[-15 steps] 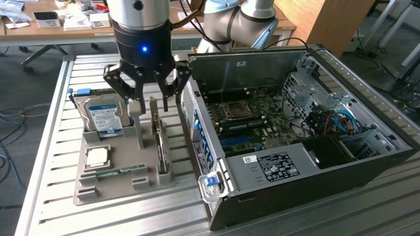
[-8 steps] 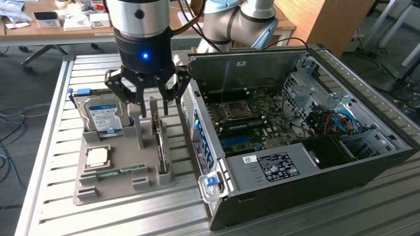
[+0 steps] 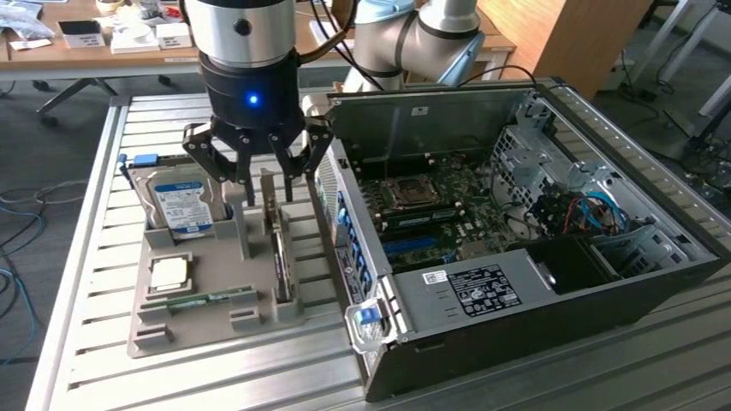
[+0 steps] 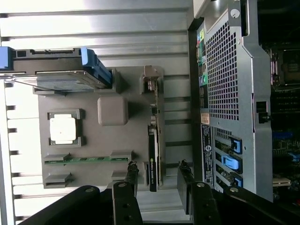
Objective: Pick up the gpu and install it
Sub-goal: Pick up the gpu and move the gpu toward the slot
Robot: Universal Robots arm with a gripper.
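Your gripper (image 3: 265,180) hangs open-fingered over the gpu (image 3: 280,257), which stands on edge in its slot of the grey tray (image 3: 188,330), alongside the hard drive (image 3: 181,205), processor (image 3: 169,274) and memory stick (image 3: 205,300), beside the open computer case (image 3: 423,120).

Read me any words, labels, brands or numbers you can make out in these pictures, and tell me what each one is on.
Blue-and-white label on the silver hard drive: print too small to read.
White label on the silver-grey metal cover inside the dark computer case: unreadable.
Green-marked sticker on the thin black gpu card: blurred.
No text can be quoted.
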